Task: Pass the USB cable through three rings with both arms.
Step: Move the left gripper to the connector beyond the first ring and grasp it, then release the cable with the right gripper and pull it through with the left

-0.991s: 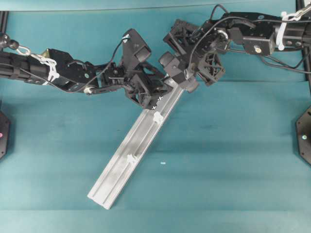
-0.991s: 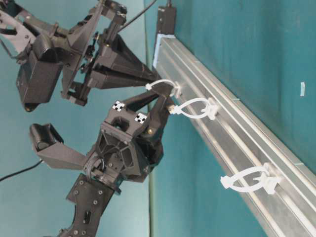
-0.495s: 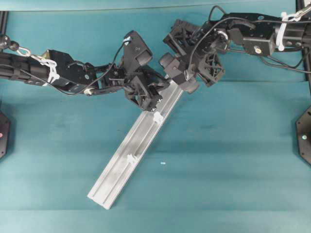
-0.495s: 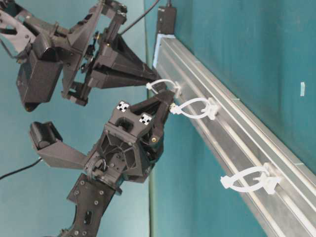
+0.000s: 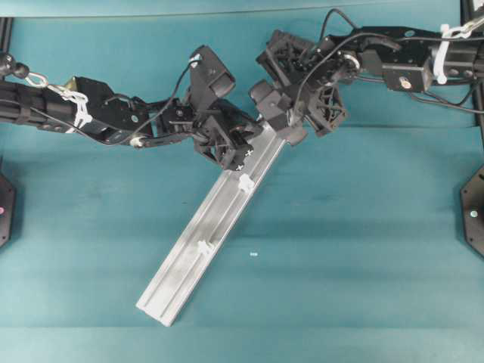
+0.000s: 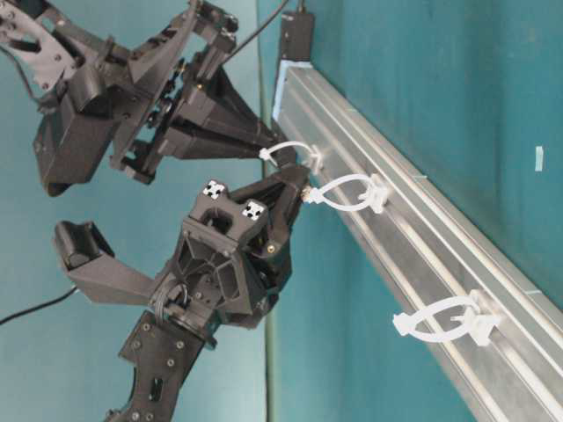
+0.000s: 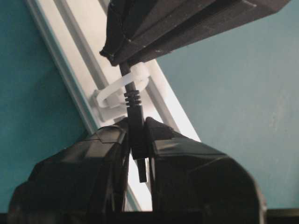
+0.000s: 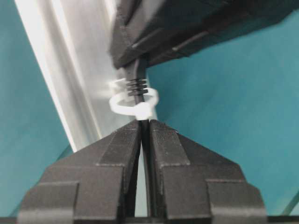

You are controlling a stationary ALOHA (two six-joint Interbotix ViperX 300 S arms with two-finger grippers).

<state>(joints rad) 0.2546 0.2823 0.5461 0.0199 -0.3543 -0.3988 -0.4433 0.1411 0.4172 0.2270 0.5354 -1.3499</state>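
The USB cable's black plug (image 7: 138, 133) has come through the first of the three rings (image 7: 122, 87), and my left gripper (image 7: 138, 122) is shut on it just past that ring. On the ring's other side my right gripper (image 8: 145, 122) is shut on the thin cable (image 8: 136, 86), its tips against the ring (image 8: 135, 105). From table level, the right gripper (image 6: 266, 146) and left gripper (image 6: 299, 182) meet at this ring (image 6: 295, 149). The second ring (image 6: 348, 192) (image 5: 246, 181) and third ring (image 6: 442, 322) (image 5: 204, 247) hold nothing. Overhead, both grippers hide the first ring.
The silver rail (image 5: 185, 261) (image 6: 422, 220) lies diagonally on the teal table. A black box (image 6: 297, 35) sits at its far end. A small white speck (image 5: 253, 254) lies right of the rail. Both arms crowd the rail's upper end.
My left gripper has closed on the plug below the first ring. The right arm has only tilted slightly.
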